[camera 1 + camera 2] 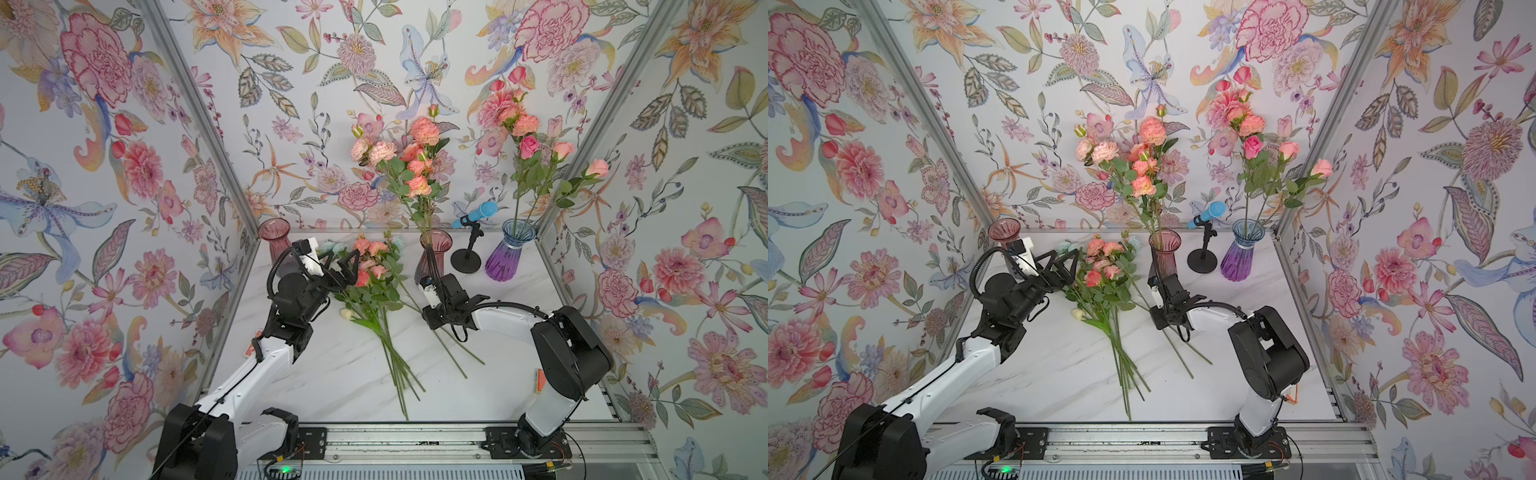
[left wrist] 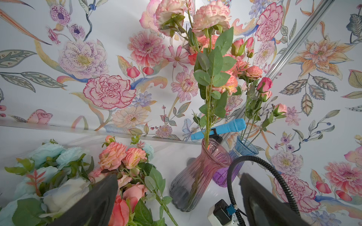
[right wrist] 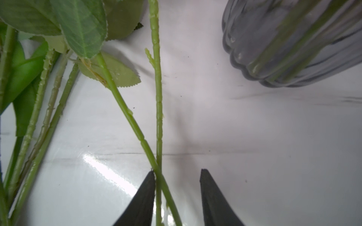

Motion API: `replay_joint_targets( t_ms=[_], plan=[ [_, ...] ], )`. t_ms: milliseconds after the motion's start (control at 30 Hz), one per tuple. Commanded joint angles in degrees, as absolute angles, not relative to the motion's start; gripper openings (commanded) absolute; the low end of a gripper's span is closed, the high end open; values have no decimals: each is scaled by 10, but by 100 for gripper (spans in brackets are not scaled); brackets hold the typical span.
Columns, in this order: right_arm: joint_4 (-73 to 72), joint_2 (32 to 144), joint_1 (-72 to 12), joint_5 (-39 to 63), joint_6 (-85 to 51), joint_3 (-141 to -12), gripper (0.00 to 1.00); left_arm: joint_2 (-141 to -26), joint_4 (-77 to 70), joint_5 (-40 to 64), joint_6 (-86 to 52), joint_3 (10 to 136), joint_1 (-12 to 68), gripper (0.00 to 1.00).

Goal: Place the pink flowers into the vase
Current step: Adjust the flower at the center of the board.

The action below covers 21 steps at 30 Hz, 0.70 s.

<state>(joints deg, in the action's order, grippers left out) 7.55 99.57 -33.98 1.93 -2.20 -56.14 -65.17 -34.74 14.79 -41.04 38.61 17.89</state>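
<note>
A bunch of pink flowers (image 1: pixel 372 266) (image 1: pixel 1104 266) lies on the white table, stems fanning toward the front. My left gripper (image 1: pixel 340 266) (image 2: pixel 179 176) hovers open over the blooms, holding nothing. My right gripper (image 3: pixel 177 171) points down at the table beside the ribbed pink-grey vase (image 1: pixel 434 249) (image 3: pixel 293 43), which holds several pink flowers (image 1: pixel 415 162). Two thin green stems (image 3: pixel 159 117) cross between its jaws and lie against one finger (image 3: pixel 145 195), with a gap to the other. In both top views its fingers are hidden under the wrist (image 1: pixel 442 299).
An empty pink vase (image 1: pixel 274 237) stands back left behind the left arm. A blue toy microphone (image 1: pixel 473 216) on a black stand and a blue-purple vase (image 1: pixel 509 253) with pink roses stand back right. Pale blue and white flowers (image 2: pixel 49 156) lie beside the pink bunch. Papered walls close three sides.
</note>
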Motion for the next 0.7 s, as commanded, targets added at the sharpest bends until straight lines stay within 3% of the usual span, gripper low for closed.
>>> replay_joint_targets(
  t_ms=[0,367,667],
  plan=[
    [66,1009,-340,33,-20,-553,37,-656,-364,158,-419,376,174,100],
    [68,1002,-345,33,-24,-549,19,-654,-357,160,-413,374,175,100],
    [82,949,-354,-1,-42,-528,28,-663,-362,163,-414,376,175,100]
  ],
)
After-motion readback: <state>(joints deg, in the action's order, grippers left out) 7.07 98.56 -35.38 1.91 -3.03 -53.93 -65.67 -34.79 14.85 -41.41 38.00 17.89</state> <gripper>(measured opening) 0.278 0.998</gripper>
